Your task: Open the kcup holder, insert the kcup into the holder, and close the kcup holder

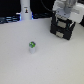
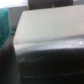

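White surface carries everything. Above the kcup holder hovers the end effector, its jaw state unclear. Well apart stands the kcup, likely light and smooth; grip its sides.

upright green-topped kcup well apart from black kcup holder.

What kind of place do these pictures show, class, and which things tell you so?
Probably a robotics lab bench: a plain white tabletop, a white robot gripper above a black boxy drawer unit, and one small green-topped white pod.
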Robot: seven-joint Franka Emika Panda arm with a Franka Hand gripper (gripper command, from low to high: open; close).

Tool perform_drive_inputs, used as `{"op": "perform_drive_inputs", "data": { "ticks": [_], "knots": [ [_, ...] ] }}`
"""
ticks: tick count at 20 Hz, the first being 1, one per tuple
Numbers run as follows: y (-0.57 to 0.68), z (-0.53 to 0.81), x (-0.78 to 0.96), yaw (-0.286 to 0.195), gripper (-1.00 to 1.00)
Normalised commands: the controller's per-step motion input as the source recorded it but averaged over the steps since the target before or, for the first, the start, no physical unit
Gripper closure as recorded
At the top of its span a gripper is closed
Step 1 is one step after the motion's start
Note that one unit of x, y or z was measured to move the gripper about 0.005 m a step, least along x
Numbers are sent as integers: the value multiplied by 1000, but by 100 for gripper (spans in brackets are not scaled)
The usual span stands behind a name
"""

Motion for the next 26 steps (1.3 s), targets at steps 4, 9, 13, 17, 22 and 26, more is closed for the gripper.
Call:
{"op": "perform_drive_inputs", "data": {
  "ticks": [4, 9, 13, 17, 22, 26],
  "knots": [
    [34, -15, -9, -4, 100],
    [7, -8, 117, -13, 100],
    [-58, 25, 498, -45, 100],
    [-61, 36, 308, -34, 100],
    [-177, 242, 843, -71, 100],
    [-123, 114, 532, -42, 100]
  ]
}}
